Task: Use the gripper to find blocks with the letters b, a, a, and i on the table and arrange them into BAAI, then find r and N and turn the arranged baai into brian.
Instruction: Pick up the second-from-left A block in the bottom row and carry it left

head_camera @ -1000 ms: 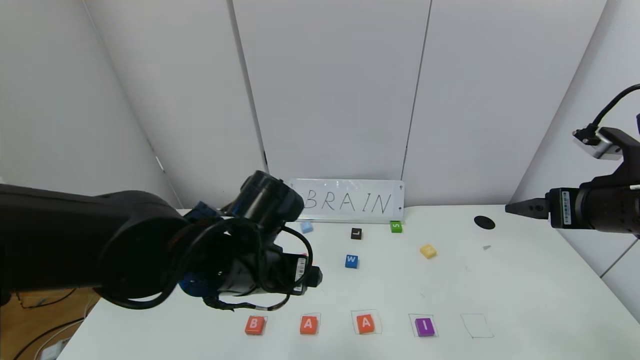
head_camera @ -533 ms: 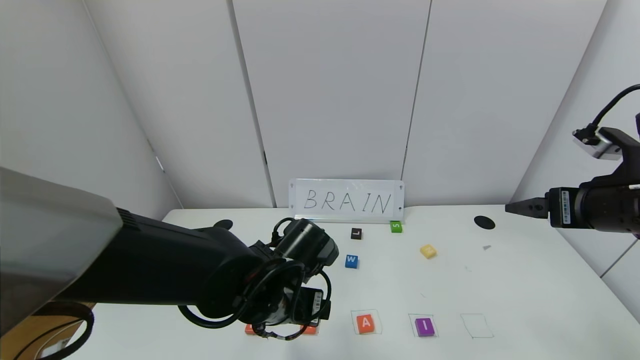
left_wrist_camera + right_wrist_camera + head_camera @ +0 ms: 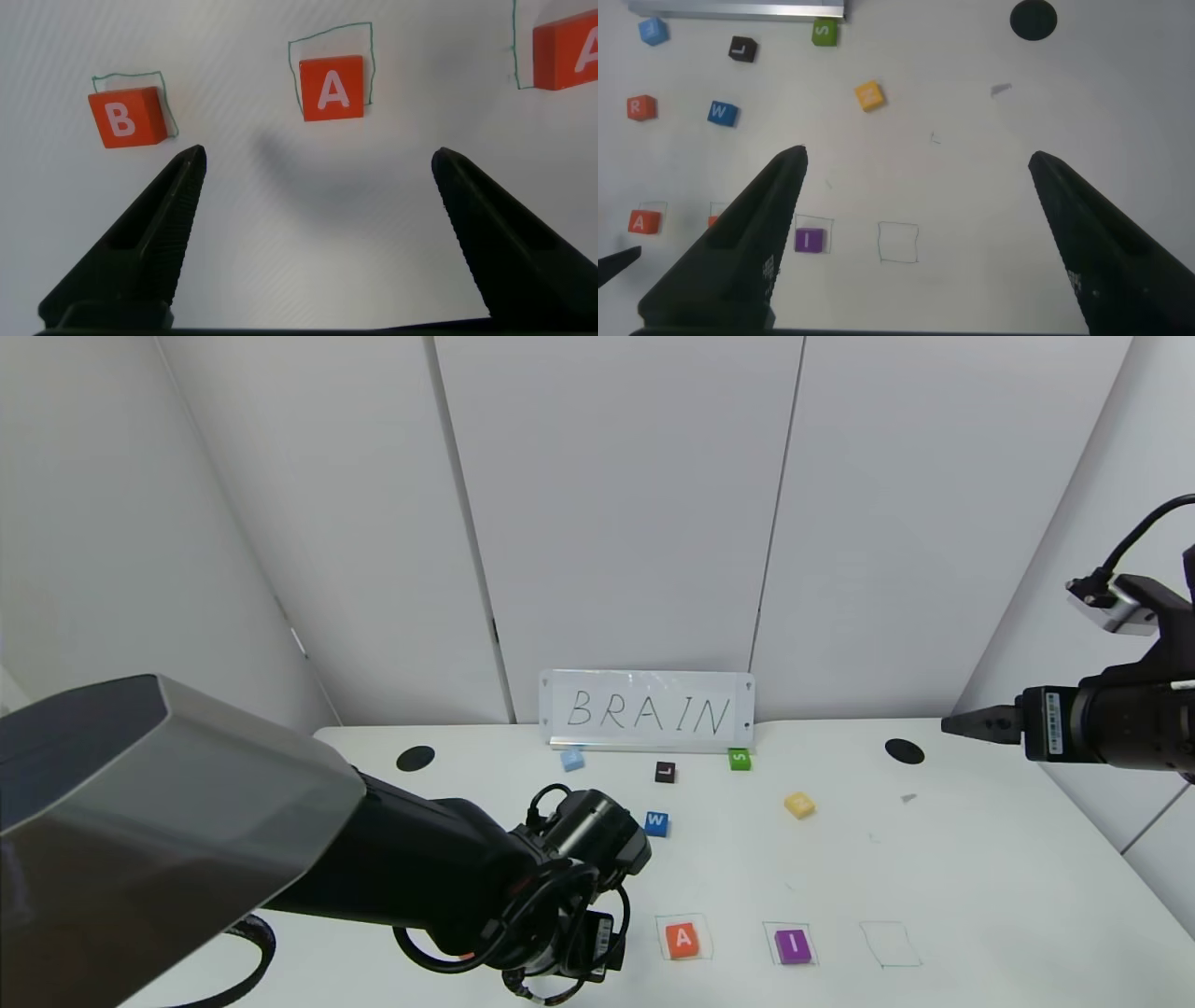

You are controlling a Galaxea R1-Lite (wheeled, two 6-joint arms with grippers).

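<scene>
Left arm reached low over the near edge of the table (image 3: 980, 859), claw spread wide above the block row.

The left gripper (image 3: 318, 177) is held open and empty, pointed down at the B (image 3: 124, 118) and first A (image 3: 333, 88); each is seen on its drawn square, with the second A (image 3: 682, 940) and the I (image 3: 793, 945) further along the row. The R (image 3: 640, 107) is found beside the W (image 3: 721, 113), the N (image 3: 799, 804) well behind the row. The right gripper (image 3: 915, 177) is parked high at the right, fingers apart.
</scene>
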